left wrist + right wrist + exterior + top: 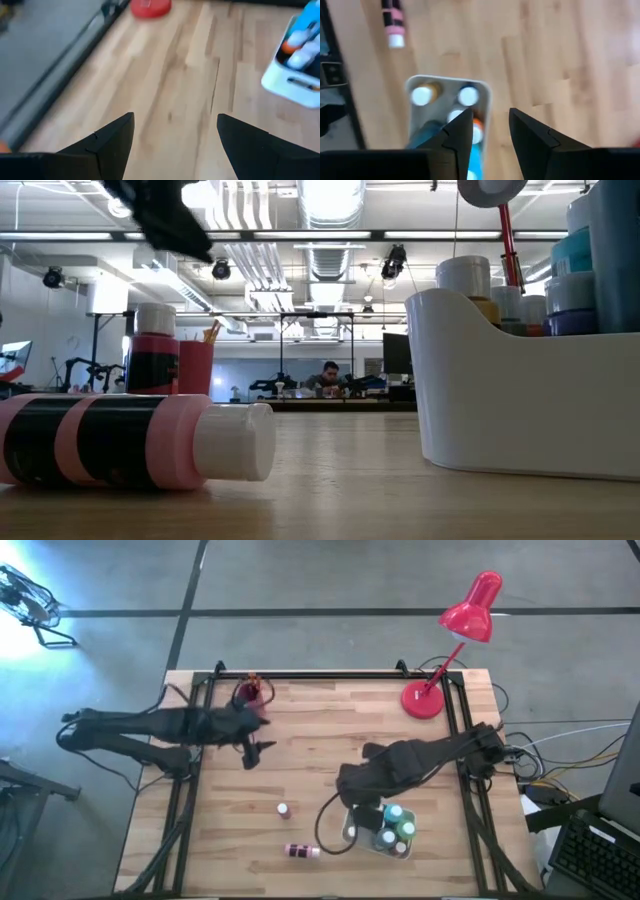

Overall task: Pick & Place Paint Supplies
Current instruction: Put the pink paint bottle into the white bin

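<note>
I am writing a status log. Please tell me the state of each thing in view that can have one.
left gripper: open, empty
right gripper: open, empty, above the caddy
white caddy: upright, holding bottles
pink bottle: lying on its side
small bottle: standing, capped
red lamp: upright

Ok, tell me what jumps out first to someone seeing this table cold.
The red desk lamp at the far right corner draws the eye first. Next comes the white caddy packed with white-capped paint bottles near the front right, with the right gripper hanging open just above it. A pink-and-black bottle lies on its side to the caddy's left, another small bottle upright just behind.
</note>
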